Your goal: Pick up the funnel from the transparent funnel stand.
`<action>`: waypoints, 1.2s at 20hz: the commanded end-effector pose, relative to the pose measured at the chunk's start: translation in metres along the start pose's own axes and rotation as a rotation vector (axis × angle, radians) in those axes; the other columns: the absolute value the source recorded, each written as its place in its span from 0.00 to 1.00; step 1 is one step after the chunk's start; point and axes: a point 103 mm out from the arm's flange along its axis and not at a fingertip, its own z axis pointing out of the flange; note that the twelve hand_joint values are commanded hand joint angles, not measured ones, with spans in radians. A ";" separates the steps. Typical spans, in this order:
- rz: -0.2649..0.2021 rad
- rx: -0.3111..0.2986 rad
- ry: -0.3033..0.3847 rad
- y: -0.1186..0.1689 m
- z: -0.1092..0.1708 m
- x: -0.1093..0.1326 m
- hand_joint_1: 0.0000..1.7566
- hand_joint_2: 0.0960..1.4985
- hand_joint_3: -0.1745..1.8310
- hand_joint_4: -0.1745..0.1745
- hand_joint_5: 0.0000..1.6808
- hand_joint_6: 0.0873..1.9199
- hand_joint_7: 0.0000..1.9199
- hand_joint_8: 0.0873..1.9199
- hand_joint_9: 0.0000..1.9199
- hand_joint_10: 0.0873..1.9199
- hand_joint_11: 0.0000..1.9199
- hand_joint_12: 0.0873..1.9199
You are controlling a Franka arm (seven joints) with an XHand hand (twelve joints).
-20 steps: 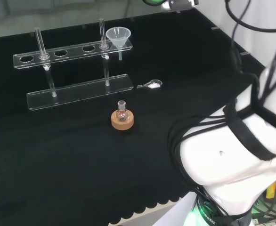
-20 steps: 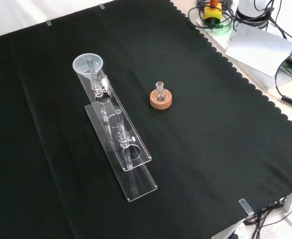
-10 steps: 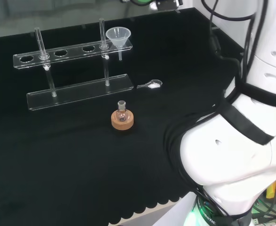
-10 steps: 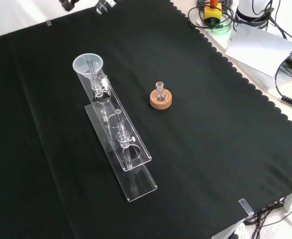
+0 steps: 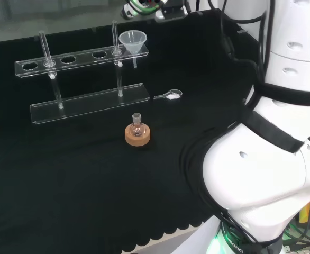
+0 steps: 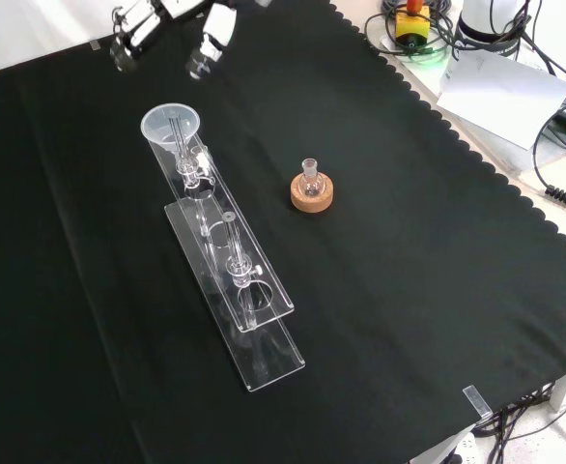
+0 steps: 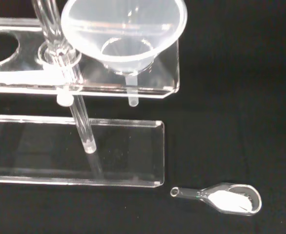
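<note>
A clear funnel sits in the end hole of the transparent stand, its spout hanging below the top bar. In the front view the funnel is at the stand's far end. The hand hangs at that view's top edge, above and beyond the funnel, open with straight fingers and holding nothing. The wrist view looks down on the funnel and the stand's base plate close below.
A small round flask on a cork ring stands in front of the stand, seen to its right in the front view. A small glass spoon with white powder lies by the stand's end. The arm's white links stand at the right.
The hand has come into the front view from the top and moved down toward the funnel. The arm's links have swung upward in the head view. The ware has not moved.
</note>
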 end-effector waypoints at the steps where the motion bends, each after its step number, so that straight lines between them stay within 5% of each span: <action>1: -0.014 0.076 -0.051 0.016 0.014 0.017 0.22 0.63 0.18 0.36 0.12 0.00 0.00 0.27 0.09 0.35 0.01 0.72; 7: -0.011 0.118 -0.095 0.027 0.022 0.023 0.34 0.55 0.16 0.28 0.10 0.00 0.00 0.23 0.08 0.38 0.06 0.75; 16: 0.000 0.174 -0.134 0.037 0.030 0.022 0.40 0.50 0.18 0.23 0.11 0.00 0.00 0.29 0.12 0.40 0.14 0.74; 24: 0.005 0.209 -0.166 0.046 0.038 0.022 0.44 0.41 0.29 0.20 0.11 0.00 0.00 0.31 0.14 0.39 0.19 0.71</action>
